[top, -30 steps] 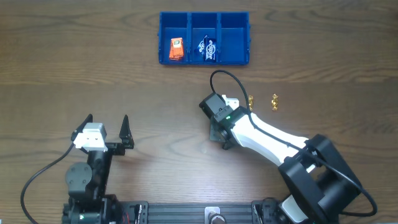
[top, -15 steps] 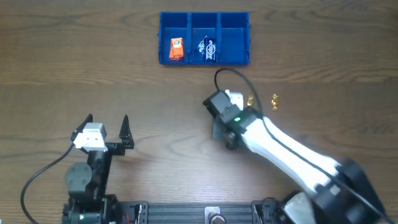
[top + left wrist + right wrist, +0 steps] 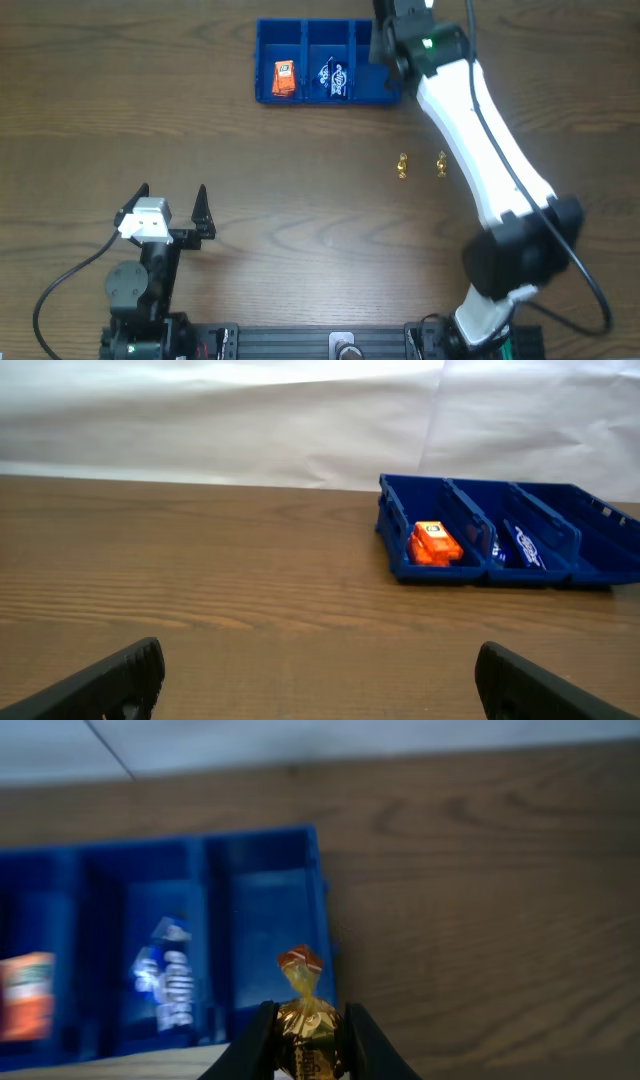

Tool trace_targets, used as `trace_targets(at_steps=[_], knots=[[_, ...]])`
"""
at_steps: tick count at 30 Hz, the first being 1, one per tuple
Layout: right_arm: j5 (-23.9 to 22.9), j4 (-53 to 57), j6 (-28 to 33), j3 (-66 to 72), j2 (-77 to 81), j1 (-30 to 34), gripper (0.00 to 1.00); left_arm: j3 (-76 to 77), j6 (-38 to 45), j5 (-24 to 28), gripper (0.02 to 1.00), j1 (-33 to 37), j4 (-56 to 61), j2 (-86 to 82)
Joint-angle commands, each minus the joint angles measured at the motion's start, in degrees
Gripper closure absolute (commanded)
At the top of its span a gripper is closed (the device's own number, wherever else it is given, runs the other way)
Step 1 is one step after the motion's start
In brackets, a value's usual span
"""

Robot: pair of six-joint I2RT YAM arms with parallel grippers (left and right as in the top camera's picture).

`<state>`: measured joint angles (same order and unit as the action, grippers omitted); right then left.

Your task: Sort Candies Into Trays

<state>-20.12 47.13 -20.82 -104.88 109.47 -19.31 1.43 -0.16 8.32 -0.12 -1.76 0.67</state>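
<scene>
The right pincer (image 3: 308, 1042) has swung to the tray (image 3: 262, 40), clamping a gold candy (image 3: 306, 1020) (wrist view).

1. A wooden tabletop (image 3: 200, 590) stretches away to a white backdrop (image 3: 220, 420) that hangs along its far edge.
2. The left pincer (image 3: 320, 682) sits high over the wood, its two dark fingers (image 3: 120, 675) spread wide apart with nothing between them.
3. A blue tray (image 3: 394, 550) with three compartments side by side stands on the tabletop, well away from the pincer.
4. An orange candy (image 3: 436, 543) lies in one end compartment.
5. A blue-wrapped candy (image 3: 527, 546) lies in the middle compartment, next to it.
</scene>
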Motion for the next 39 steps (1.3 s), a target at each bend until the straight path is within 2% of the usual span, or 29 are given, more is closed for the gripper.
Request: trace_targets(at_steps=[1, 3, 13, 16, 17, 19, 24, 28, 33, 39], knots=[[6.84, -3.74, 3.34, -2.03, 7.19, 2.01, 0.853, -1.16, -0.22, 1.18, 0.020, -0.17, -1.86, -0.33], [8.68, -5.62, 3.34, -2.03, 9.29, 2.03, 0.853, -1.16, -0.22, 1.18, 0.020, -0.17, -1.86, -0.33], [8.68, -8.22, 3.32, -2.01, 12.09, 1.42, 0.840, -1.16, -0.22, 1.18, 0.023, -0.17, -1.86, -0.33], [8.70, -8.09, 3.34, -2.01, 12.11, 1.29, 0.654, -1.16, -0.22, 1.18, 0.020, -0.17, -1.86, -0.33], [8.68, -8.00, 3.34, -2.01, 12.11, 1.27, 0.494, -1.16, -0.22, 1.18, 0.020, -0.17, -1.86, -0.31], [8.66, -8.13, 3.34, -2.01, 11.82, 1.27, 0.421, -1.16, -0.22, 1.18, 0.020, -0.17, -1.84, -0.33], [8.63, -5.03, 3.34, -0.87, 6.36, 1.27, 0.373, -1.16, -0.24, 1.18, 0.020, -0.17, -1.86, -0.33], [8.68, -4.98, 3.30, 11.52, -5.77, 1.27, 0.343, -1.16, -0.22, 1.18, 0.020, -0.17, -1.84, -0.33], [9.51, -8.63, -0.63, 37.27, -20.90, 1.27, 0.343, -1.16, -0.22, 1.18, 0.018, -0.17, -1.86, -0.33], [13.66, -15.74, -1.90, 54.12, -21.57, 1.18, 0.343, -1.16, -0.22, 1.18, 0.023, -0.17, -1.84, -0.33]])
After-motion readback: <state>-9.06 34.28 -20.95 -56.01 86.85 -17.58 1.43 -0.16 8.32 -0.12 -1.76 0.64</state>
